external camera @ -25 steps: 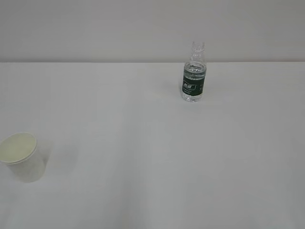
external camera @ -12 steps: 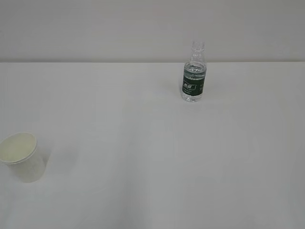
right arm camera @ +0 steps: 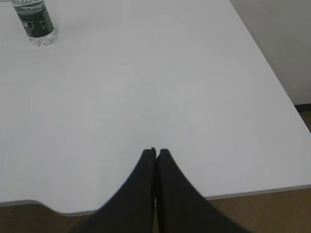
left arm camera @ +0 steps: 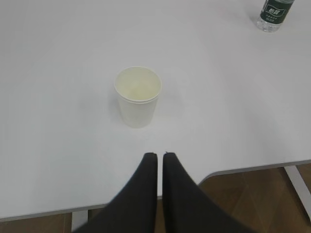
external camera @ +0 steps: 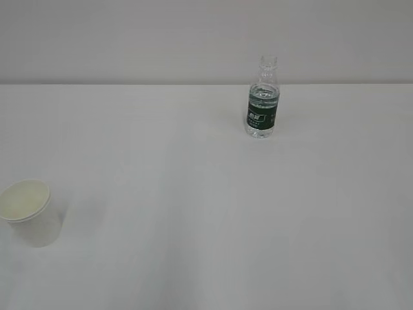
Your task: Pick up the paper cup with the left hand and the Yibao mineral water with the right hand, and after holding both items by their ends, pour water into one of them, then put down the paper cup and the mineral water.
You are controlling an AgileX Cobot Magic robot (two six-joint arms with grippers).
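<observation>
The white bench [external camera: 193, 194] fills nearly all of the exterior view, its far edge meeting a pale wall, and a broad bare stretch of it lies between the two task things. In the left wrist view the bench's near edge runs across the bottom of the picture with a notch cut into it at the right, brown floor [left arm camera: 252, 194] showing below; in the right wrist view the near edge shows a like notch at the lower left, and the bench's right edge slants away toward the wall. The Yibao mineral water [external camera: 262, 98] stands upright and uncapped toward the far edge, right of centre, water [external camera: 264, 94] showing clear above the dark green label. The paper cup [external camera: 29, 212] stands upright near the left border of the exterior view, mouth up, well apart from the bottle. The left gripper [left arm camera: 159, 156] hangs closed above the near edge, its two black fingers almost together and holding nothing, the cup just beyond the tips with bare bench all round it. The right gripper [right arm camera: 155, 151] is likewise closed and empty, fingers pressed together over open bench, the bottle far off at the upper left corner of its view.
</observation>
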